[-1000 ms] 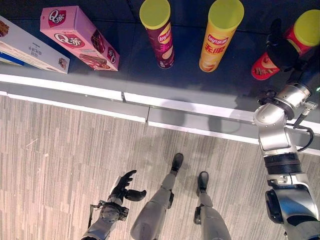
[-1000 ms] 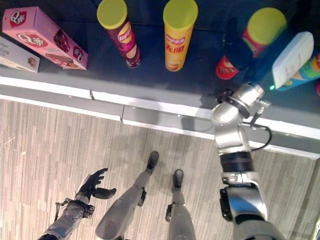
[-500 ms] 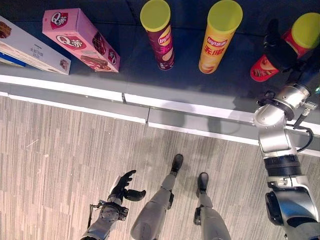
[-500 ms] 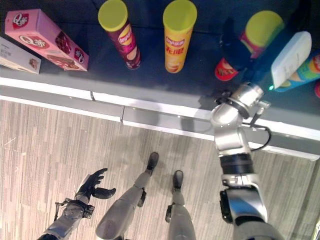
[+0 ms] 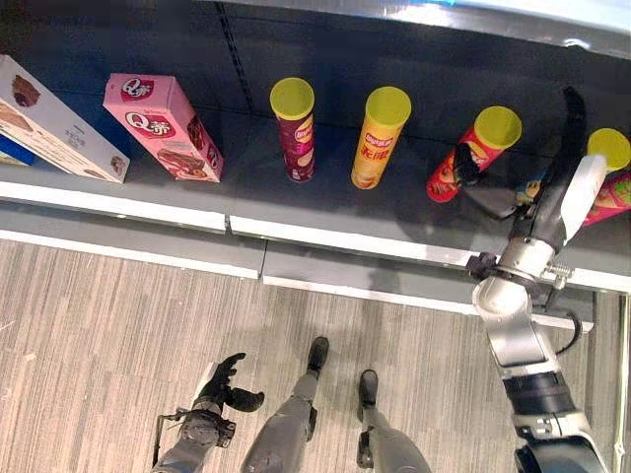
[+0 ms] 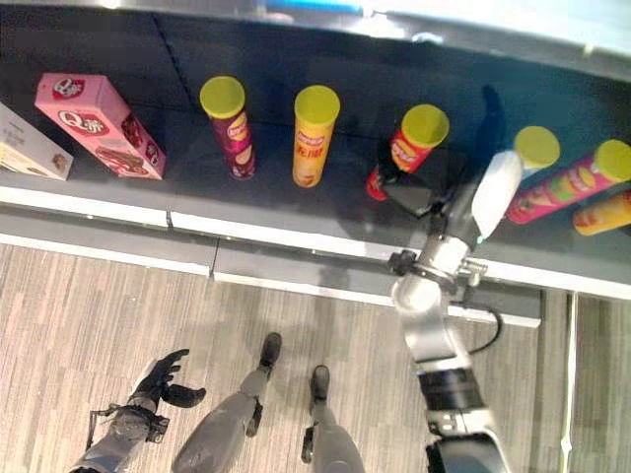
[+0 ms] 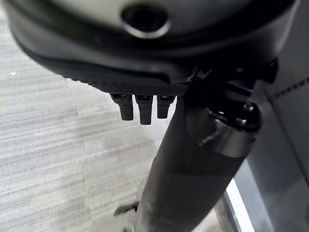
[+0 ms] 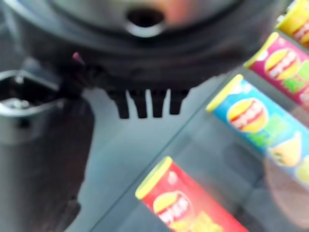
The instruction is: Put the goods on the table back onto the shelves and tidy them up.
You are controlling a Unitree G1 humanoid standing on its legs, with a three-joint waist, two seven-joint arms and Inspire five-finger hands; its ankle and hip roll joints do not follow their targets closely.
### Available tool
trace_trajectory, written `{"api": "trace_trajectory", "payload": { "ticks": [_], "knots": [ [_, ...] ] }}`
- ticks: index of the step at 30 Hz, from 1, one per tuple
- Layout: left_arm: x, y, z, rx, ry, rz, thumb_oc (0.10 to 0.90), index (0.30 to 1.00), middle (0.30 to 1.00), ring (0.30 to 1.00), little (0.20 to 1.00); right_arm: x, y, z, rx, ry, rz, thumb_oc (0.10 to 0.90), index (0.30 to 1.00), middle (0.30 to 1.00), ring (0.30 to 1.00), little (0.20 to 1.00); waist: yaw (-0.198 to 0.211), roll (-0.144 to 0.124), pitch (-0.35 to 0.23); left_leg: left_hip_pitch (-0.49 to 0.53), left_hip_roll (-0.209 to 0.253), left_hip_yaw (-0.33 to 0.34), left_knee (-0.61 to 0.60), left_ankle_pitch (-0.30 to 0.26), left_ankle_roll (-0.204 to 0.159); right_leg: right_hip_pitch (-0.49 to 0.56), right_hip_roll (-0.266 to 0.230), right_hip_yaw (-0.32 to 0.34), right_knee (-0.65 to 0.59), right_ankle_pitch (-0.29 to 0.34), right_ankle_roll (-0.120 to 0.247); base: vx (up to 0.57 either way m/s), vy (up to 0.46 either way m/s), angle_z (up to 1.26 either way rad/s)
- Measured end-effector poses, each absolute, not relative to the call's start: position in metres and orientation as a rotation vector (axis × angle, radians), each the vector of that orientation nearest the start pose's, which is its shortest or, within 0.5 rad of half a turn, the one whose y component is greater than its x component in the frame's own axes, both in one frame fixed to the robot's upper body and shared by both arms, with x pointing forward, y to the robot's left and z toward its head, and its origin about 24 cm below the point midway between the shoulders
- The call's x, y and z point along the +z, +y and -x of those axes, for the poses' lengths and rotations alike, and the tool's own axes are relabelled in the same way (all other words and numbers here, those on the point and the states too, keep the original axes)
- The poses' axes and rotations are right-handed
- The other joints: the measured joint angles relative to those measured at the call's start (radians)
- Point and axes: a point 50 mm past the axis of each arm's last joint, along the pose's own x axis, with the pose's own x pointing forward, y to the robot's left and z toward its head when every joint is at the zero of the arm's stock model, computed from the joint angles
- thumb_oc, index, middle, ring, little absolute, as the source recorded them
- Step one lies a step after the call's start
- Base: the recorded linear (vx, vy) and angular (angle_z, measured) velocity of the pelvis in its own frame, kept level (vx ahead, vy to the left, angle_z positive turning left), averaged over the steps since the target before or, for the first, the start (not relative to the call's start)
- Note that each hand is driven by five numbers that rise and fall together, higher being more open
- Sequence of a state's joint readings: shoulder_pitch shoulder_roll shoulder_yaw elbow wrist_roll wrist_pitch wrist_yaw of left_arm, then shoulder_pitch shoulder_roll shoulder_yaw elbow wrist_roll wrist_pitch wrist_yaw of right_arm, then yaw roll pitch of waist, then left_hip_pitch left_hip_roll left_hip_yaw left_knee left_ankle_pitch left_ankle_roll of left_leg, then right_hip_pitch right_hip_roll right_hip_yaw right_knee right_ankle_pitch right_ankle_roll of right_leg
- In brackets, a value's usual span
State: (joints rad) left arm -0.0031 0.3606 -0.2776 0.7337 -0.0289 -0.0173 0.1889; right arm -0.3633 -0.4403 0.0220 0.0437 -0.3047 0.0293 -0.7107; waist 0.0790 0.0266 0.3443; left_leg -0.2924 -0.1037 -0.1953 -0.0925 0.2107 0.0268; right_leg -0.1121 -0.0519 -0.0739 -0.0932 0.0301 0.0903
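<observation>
The right hand [image 5: 493,200] is stretched out over the dark shelf [image 5: 325,202] with its fingers straight and released, gripping nothing, the thumb lying just beside the base of the red can [image 5: 471,156]. That red can, the piece of goods in hand here, is standing on the shelf tilted rather than upright, its yellow lid leaning toward the hand; the right wrist view is showing the same red can [image 8: 193,205] lying past the fingertips, apart from them. Judging from this, the can is already delivered to the shelf and the hand is probably drawing away after letting go of it. To the left of the red can, a yellow can [image 5: 378,137] and a maroon can [image 5: 295,129] are standing upright in a row, and farther left a pink box [image 5: 164,126] is standing upright. To the right of the red can, partly hidden behind the arm, a blue can [image 8: 258,123] and a pink can [image 6: 569,180] are standing upright. The left hand [image 5: 223,382] is hanging idle and relaxed above the floor [image 5: 99,335], well below the shelf.
</observation>
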Motion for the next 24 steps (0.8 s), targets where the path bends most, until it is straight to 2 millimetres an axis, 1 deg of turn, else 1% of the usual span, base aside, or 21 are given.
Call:
{"api": "trace_trajectory", "payload": {
  "ticks": [1, 2, 3, 5, 6, 7, 8, 11, 12, 13, 15, 17, 18, 20, 21, 24],
  "knots": [
    [-0.103, 0.235, -0.181, 0.064, 0.733, -0.487, 0.8, 0.9, 0.9, 0.9, 0.9, 0.161, -0.227, -0.291, -0.669, -0.541, 0.609, 0.8, 0.9, 0.9, 0.9, 0.9, -0.007, 0.001, -0.001, 0.019, 0.0, 0.003, 0.0, -0.002, -0.003, 0.018, 0.0, -0.001, 0.0, 0.0, 0.0, 0.02, -0.008, -0.08],
    [-0.109, 0.237, -0.174, 0.056, 0.768, -0.516, 0.8, 0.9, 0.9, 0.9, 0.9, 0.152, -0.228, -0.281, -0.628, -0.522, 0.619, 0.8, 0.9, 0.9, 0.9, 0.9, -0.015, 0.0, -0.002, 0.054, 0.001, 0.013, -0.001, -0.012, -0.005, 0.051, -0.003, -0.002, 0.0, -0.001, 0.0, 0.02, 0.008, -0.15],
    [-0.111, 0.238, -0.169, 0.06, 0.784, -0.514, 0.8, 0.9, 0.9, 0.9, 0.9, 0.148, -0.227, -0.277, -0.61, -0.515, 0.621, 0.8, 0.9, 0.9, 0.9, 0.9, -0.022, -0.003, -0.009, 0.066, 0.001, 0.018, 0.0, -0.015, -0.002, 0.059, -0.004, -0.001, 0.0, -0.001, 0.0, -0.01, 0.007, -0.2],
    [-0.115, 0.239, -0.162, 0.061, 0.809, -0.511, 0.8, 0.9, 0.9, 0.9, 0.9, 0.142, -0.229, -0.273, -0.573, -0.495, 0.615, 0.8, 0.9, 0.9, 0.9, 0.9, -0.053, -0.008, -0.03, 0.075, 0.002, 0.026, 0.0, -0.022, -0.002, 0.066, -0.005, 0.0, 0.0, -0.001, -0.001, -0.01, 0.012, -0.15],
    [-0.116, 0.24, -0.16, 0.068, 0.818, -0.507, 0.8, 0.9, 0.9, 0.9, 0.9, 0.134, -0.231, -0.269, -0.541, -0.458, 0.584, 0.8, 0.9, 0.9, 0.9, 0.9, -0.067, -0.017, -0.042, 0.08, 0.005, 0.039, 0.0, -0.024, 0.0, 0.066, -0.005, 0.006, 0.0, -0.001, -0.001, -0.01, 0.014, -0.31],
    [-0.117, 0.245, -0.156, 0.089, 0.845, -0.49, 0.8, 0.9, 0.9, 0.9, 0.9, 0.128, -0.229, -0.266, -0.466, -0.424, 0.508, 0.8, 0.9, 0.9, 0.9, 0.9, -0.067, -0.034, -0.054, 0.09, 0.009, 0.057, 0.0, -0.03, -0.003, 0.07, -0.005, 0.024, 0.0, -0.002, -0.001, 0.0, 0.013, -0.59],
    [-0.118, 0.252, -0.152, 0.119, 0.863, -0.478, 0.8, 0.9, 0.9, 0.9, 0.9, 0.117, -0.229, -0.262, -0.395, -0.362, 0.45, 0.8, 0.9, 0.9, 0.9, 0.9, -0.09, -0.06, -0.072, 0.099, 0.016, 0.085, -0.001, -0.039, -0.004, 0.069, -0.004, 0.047, 0.0, -0.002, -0.001, 0.01, 0.013, -0.6],
    [-0.12, 0.263, -0.145, 0.142, 0.901, -0.48, 0.8, 0.9, 0.9, 0.9, 0.9, 0.098, -0.232, -0.254, -0.296, -0.257, 0.347, 0.8, 0.9, 0.9, 0.9, 0.9, -0.123, -0.091, -0.101, 0.125, 0.028, 0.13, -0.001, -0.052, 0.01, 0.077, -0.007, 0.053, 0.0, 0.003, -0.002, 0.03, 0.005, -0.52],
    [-0.121, 0.266, -0.143, 0.147, 0.923, -0.483, 0.8, 0.9, 0.9, 0.9, 0.9, 0.091, -0.234, -0.249, -0.27, -0.222, 0.322, 0.8, 0.9, 0.9, 0.9, 0.9, -0.131, -0.101, -0.108, 0.14, 0.031, 0.144, -0.001, -0.061, 0.002, 0.086, -0.009, 0.054, 0.0, 0.004, -0.002, 0.01, 0.002, -0.44],
    [-0.124, 0.269, -0.139, 0.155, 0.947, -0.477, 0.8, 0.9, 0.9, 0.9, 0.9, 0.083, -0.236, -0.243, -0.249, -0.181, 0.3, 0.8, 0.9, 0.9, 0.9, 0.9, -0.146, -0.107, -0.125, 0.152, 0.034, 0.15, -0.001, -0.067, 0.004, 0.095, -0.009, 0.054, 0.0, 0.004, -0.001, 0.01, -0.003, -0.32],
    [-0.127, 0.272, -0.132, 0.155, 0.978, -0.481, 0.8, 0.9, 0.9, 0.9, 0.9, 0.07, -0.239, -0.233, -0.224, -0.116, 0.263, 0.8, 0.9, 0.9, 0.9, 0.9, -0.17, -0.113, -0.156, 0.167, 0.042, 0.168, -0.001, -0.076, 0.004, 0.101, -0.005, 0.062, 0.0, 0.004, -0.001, 0.0, -0.001, -0.3],
    [-0.127, 0.27, -0.131, 0.151, 0.981, -0.478, 0.8, 0.9, 0.9, 0.9, 0.9, 0.059, -0.24, -0.224, -0.196, -0.061, 0.242, 0.8, 0.9, 0.9, 0.9, 0.9, -0.19, -0.113, -0.175, 0.18, 0.051, 0.194, -0.001, -0.081, 0.0, 0.103, 0.001, 0.08, 0.0, 0.005, -0.002, -0.02, 0.009, -0.38],
    [-0.127, 0.27, -0.133, 0.143, 0.976, -0.488, 0.8, 0.9, 0.9, 0.9, 0.9, 0.053, -0.24, -0.221, -0.173, -0.032, 0.23, 0.8, 0.9, 0.9, 0.9, 0.9, -0.213, -0.109, -0.177, 0.189, 0.059, 0.203, -0.001, -0.081, 0.0, 0.108, 0.006, 0.085, 0.0, 0.007, -0.004, -0.02, 0.015, -0.36],
    [-0.127, 0.27, -0.133, 0.132, 0.975, -0.502, 0.8, 0.9, 0.9, 0.9, 0.9, 0.042, -0.24, -0.218, -0.149, 0.018, 0.221, 0.8, 0.9, 0.9, 0.9, 0.9, -0.216, -0.11, -0.178, 0.207, 0.07, 0.231, -0.001, -0.086, -0.002, 0.116, 0.013, 0.107, 0.0, 0.01, -0.006, -0.01, 0.011, -0.39],
    [-0.127, 0.27, -0.132, 0.131, 0.979, -0.502, 0.8, 0.9, 0.9, 0.9, 0.9, 0.035, -0.24, -0.217, -0.133, 0.049, 0.215, 0.8, 0.9, 0.9, 0.9, 0.9, -0.215, -0.11, -0.182, 0.213, 0.075, 0.242, -0.002, -0.09, -0.005, 0.116, 0.013, 0.107, 0.0, 0.01, -0.006, 0.0, 0.007, -0.36],
    [-0.128, 0.269, -0.131, 0.128, 0.985, -0.497, 0.8, 0.9, 0.9, 0.9, 0.9, 0.016, -0.24, -0.207, -0.105, 0.148, 0.213, 0.8, 0.9, 0.9, 0.9, 0.9, -0.225, -0.099, -0.202, 0.216, 0.085, 0.25, -0.006, -0.094, -0.006, 0.116, 0.022, 0.107, 0.0, 0.013, -0.012, 0.0, 0.01, -0.14]
  ]
}}
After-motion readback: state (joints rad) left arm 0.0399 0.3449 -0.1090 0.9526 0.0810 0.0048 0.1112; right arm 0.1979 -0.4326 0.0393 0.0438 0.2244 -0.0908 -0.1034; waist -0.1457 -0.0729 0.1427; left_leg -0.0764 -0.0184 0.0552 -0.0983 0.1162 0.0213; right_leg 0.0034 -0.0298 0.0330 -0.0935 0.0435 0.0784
